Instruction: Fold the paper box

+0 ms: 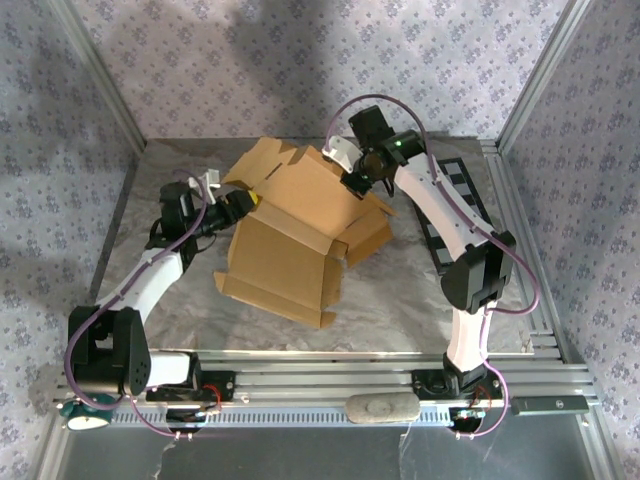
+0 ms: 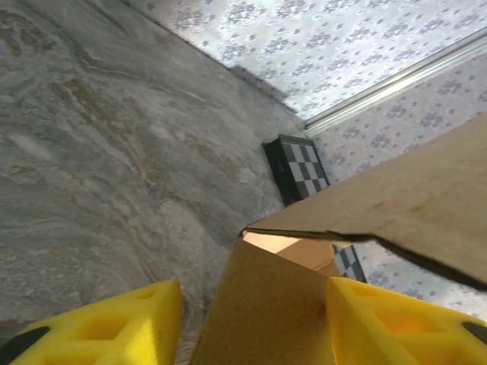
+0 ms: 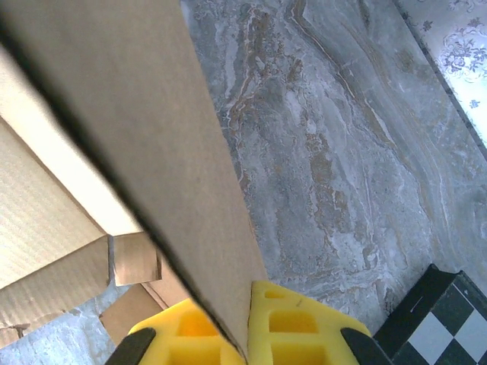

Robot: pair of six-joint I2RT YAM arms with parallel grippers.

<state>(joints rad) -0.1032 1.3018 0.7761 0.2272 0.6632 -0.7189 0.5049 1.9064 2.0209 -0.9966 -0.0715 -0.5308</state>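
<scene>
We start at the right fingers (image 3: 297,323). The 2 yellow pads are nearly together, with a thin cardboard panel of the paper box (image 3: 114,99) running edge-on between them, so we read them as clamped on that panel. From above, this grip sits at the far right of the box, and the panel is raised off the surface (image 1: 400,300). We judge it is held up so the wall can turn on its crease rather than drag flat.

The left fingers (image 2: 396,319) stand wide apart. A brown panel rises between them. It lies against the pad on the right of that view, while a clear gap separates it from the other pad, so we judge they straddle the flap without clamping it. In the overhead view they meet the box at its far left edge, opposite the other grip. This is likely a bracing post, so the sheet neither slides nor spins when the right arm folds.

Outward, the box lies mid-surface, partly formed: 1 large panel slopes toward the near side with short flaps along its near edge, and other panels are tented up at the far side. We see nothing tucked or locked, so the folding looks midway at best. The checkerboard (image 2: 300,167) lies flat at the right — near the box but apart from it.
</scene>
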